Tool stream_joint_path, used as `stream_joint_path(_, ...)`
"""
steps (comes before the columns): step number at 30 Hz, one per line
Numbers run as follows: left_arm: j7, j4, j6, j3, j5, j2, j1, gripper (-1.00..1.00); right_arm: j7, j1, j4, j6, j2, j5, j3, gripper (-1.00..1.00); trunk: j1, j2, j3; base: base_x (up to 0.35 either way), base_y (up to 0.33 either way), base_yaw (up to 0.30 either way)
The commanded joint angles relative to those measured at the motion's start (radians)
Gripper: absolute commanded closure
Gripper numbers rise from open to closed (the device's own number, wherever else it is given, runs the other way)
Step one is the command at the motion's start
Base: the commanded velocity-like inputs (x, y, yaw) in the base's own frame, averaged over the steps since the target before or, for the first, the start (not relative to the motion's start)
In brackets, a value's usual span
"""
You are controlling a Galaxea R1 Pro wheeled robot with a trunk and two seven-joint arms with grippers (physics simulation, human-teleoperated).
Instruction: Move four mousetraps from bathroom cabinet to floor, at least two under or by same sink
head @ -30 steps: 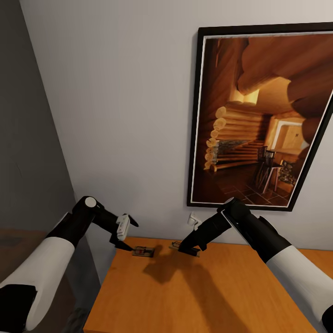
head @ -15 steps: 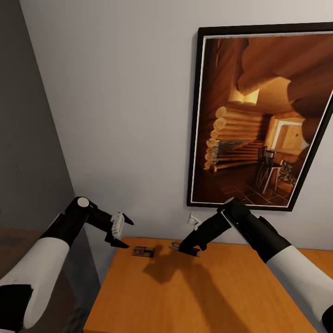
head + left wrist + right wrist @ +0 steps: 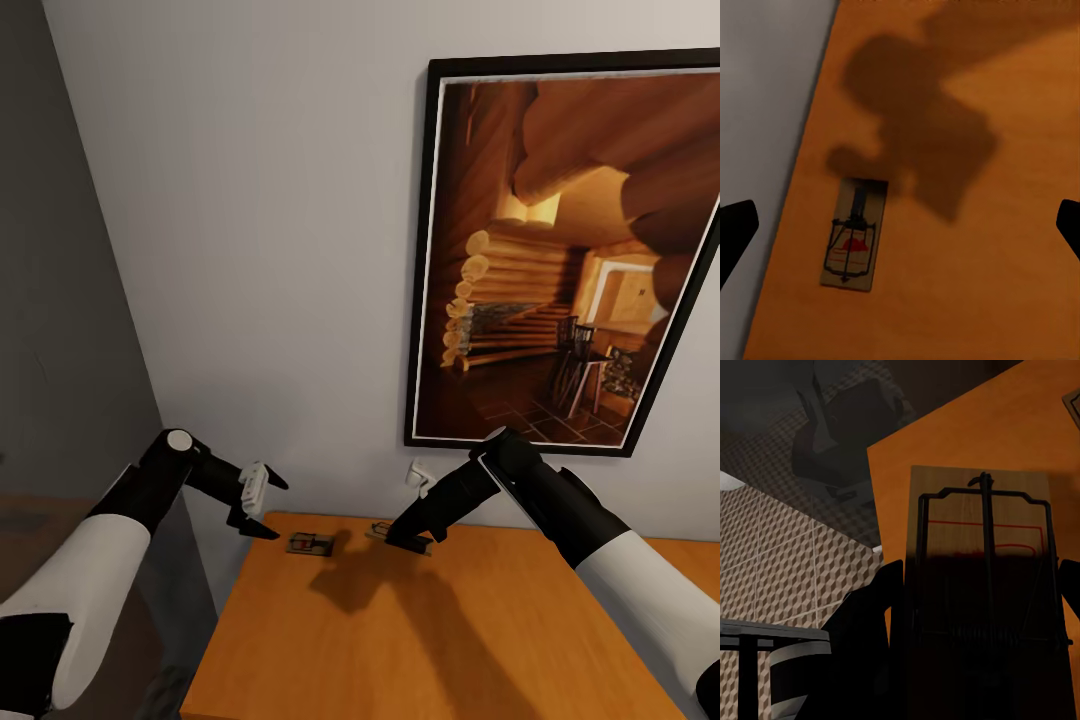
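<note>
Two mousetraps lie near the back edge of the orange-brown cabinet (image 3: 450, 640). One mousetrap (image 3: 310, 544) (image 3: 853, 244) rests flat by the cabinet's left edge, wire and red mark facing up. My left gripper (image 3: 279, 510) hovers just left of it and above, open, its dark fingertips (image 3: 736, 229) far apart with nothing between them. My right gripper (image 3: 405, 538) is shut on the second mousetrap (image 3: 398, 536) (image 3: 979, 585), with a finger (image 3: 881, 619) pressed against each long side. The cube-pattern bathroom floor (image 3: 787, 555) lies below the cabinet's edge.
A large black-framed picture of a log cabin (image 3: 570, 250) hangs on the white wall right behind the cabinet. A small white fitting (image 3: 415, 472) is part of the right gripper. A grey wall (image 3: 50, 300) stands at the left.
My left gripper has drawn back to the left and slightly up, away from the left mousetrap, staying open. The right arm and both mousetraps have not moved.
</note>
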Motion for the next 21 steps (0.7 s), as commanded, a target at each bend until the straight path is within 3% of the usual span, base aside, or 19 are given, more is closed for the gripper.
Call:
stream_joint_path(1,-0.001,-0.001,-0.007,-0.001,-0.002,0.0,0.0,-1.0,0.01,-0.001,-0.001,0.013,0.0,0.007,0.0,1.0,0.0,-0.001,-0.001,0.0,0.0,0.0)
stream_joint_path(21,0.017,0.004,-0.008,-0.009,-0.001,-0.032,0.0,-1.0,0.01,-0.001,-0.001,0.013,0.0,0.007,0.0,1.0,0.0,-0.001,-0.001,0.0,0.0,0.0)
